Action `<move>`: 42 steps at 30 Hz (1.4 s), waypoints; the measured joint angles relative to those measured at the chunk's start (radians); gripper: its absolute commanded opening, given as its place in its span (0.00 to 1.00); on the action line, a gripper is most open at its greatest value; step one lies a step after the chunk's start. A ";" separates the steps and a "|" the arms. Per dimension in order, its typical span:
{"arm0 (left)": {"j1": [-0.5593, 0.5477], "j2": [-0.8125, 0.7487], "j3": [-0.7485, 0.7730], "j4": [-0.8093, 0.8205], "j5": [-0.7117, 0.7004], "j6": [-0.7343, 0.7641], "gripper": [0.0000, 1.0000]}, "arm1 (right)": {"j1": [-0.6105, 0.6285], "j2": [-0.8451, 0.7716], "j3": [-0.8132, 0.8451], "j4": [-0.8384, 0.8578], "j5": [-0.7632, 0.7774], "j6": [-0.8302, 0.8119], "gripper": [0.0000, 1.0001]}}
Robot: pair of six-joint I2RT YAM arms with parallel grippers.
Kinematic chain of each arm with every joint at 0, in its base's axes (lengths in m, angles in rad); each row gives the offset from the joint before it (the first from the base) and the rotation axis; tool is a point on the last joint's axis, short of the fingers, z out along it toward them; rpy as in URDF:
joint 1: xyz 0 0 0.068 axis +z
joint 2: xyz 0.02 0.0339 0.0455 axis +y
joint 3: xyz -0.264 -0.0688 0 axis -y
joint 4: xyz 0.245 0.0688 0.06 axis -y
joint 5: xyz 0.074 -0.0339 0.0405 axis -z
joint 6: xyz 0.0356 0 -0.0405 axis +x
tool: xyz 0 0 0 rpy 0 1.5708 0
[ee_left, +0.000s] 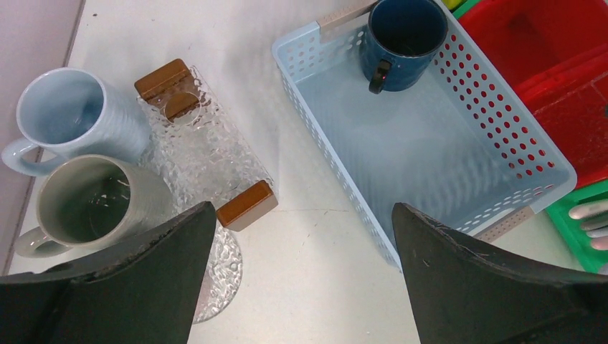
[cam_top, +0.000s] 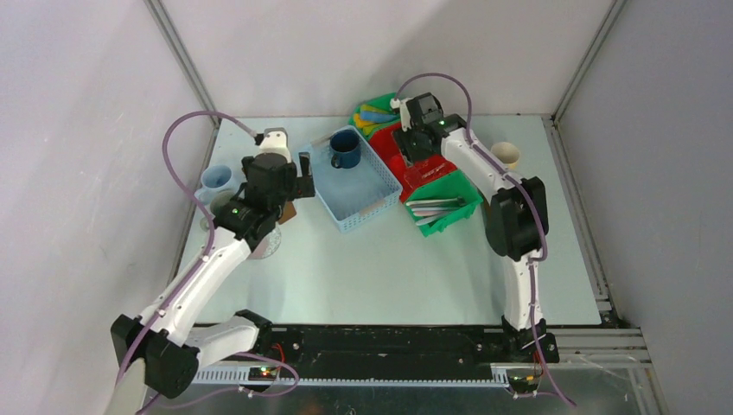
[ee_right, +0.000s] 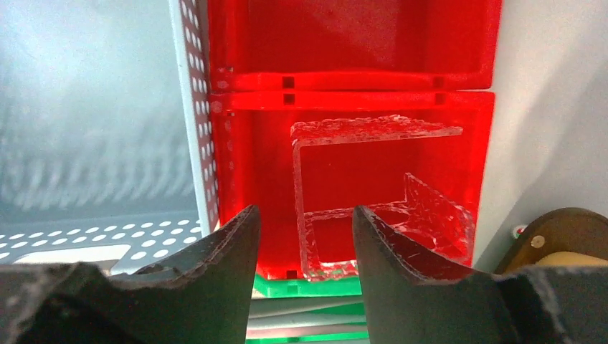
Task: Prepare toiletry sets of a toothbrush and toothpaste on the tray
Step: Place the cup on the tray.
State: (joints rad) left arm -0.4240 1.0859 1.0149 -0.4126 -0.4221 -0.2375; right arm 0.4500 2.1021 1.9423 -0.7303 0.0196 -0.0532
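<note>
Starting at the right pincer (ee_right: pixel 305 211): spread partway, straddling one wall of a clear textured holder (ee_right: pixel 376 127) in the red bin (ee_right: pixel 358 43), not pinching it yet. Beside that, got the green bin (cam_top: pixel 454 186) holding the toothbrushes (cam_top: pixel 432 206), tubes (cam_top: pixel 373 114) further back. Over at the left pincer (ee_left: pixel 302 211): spread wide, nothing in it, hovering above the counter (ee_left: pixel 308 287) between a clear dish (ee_left: pixel 208 158) and the light blue basket (ee_left: pixel 430 143) with the dark blue mug (ee_left: pixel 401 32) inside. Then the pale blue mug (ee_left: pixel 72 115) and grey mug (ee_left: pixel 89 201) off left, both empty. Spotting the tray (ee_right: pixel 559 222) near the red bin, cream mug (cam_top: pixel 506 154) seemingly on it. Barely started imo: no brush or tube in any mug, all sets left to build.
</note>
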 measured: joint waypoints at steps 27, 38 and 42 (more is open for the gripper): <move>0.000 -0.047 -0.034 0.057 0.008 0.011 1.00 | -0.022 0.010 0.050 -0.056 -0.101 0.073 0.00; 0.001 -0.126 -0.095 0.170 0.132 0.004 1.00 | -0.097 -0.329 -0.053 0.021 -0.175 0.330 0.00; -0.002 -0.142 -0.104 0.227 0.214 -0.023 1.00 | -0.131 -0.450 -0.189 0.083 -0.246 0.447 0.00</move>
State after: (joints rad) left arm -0.4263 0.9440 0.9108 -0.1860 -0.2085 -0.2607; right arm 0.3187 1.6524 1.7535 -0.6476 -0.2260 0.3935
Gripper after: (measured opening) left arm 0.996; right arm 0.027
